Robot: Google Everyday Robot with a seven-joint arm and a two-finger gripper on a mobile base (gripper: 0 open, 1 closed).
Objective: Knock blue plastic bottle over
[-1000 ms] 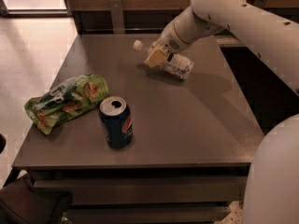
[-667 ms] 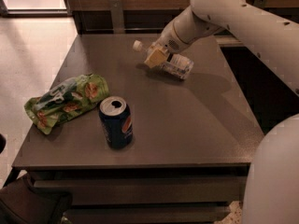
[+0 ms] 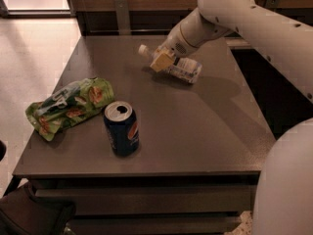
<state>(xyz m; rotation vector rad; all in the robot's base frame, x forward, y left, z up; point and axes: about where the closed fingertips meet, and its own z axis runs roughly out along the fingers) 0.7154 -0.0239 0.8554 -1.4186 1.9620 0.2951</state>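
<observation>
The blue plastic bottle, clear with a white cap and a white label, leans far over on the far part of the grey table. Its cap end points up and to the left, and its base is at the right. My gripper is against the bottle's upper part, just right of the cap, and hides part of the bottle. The white arm reaches in from the upper right.
A dark blue soda can stands upright near the table's front edge. A crumpled green snack bag lies at the front left. A wooden counter runs behind the table, and pale floor lies to the left.
</observation>
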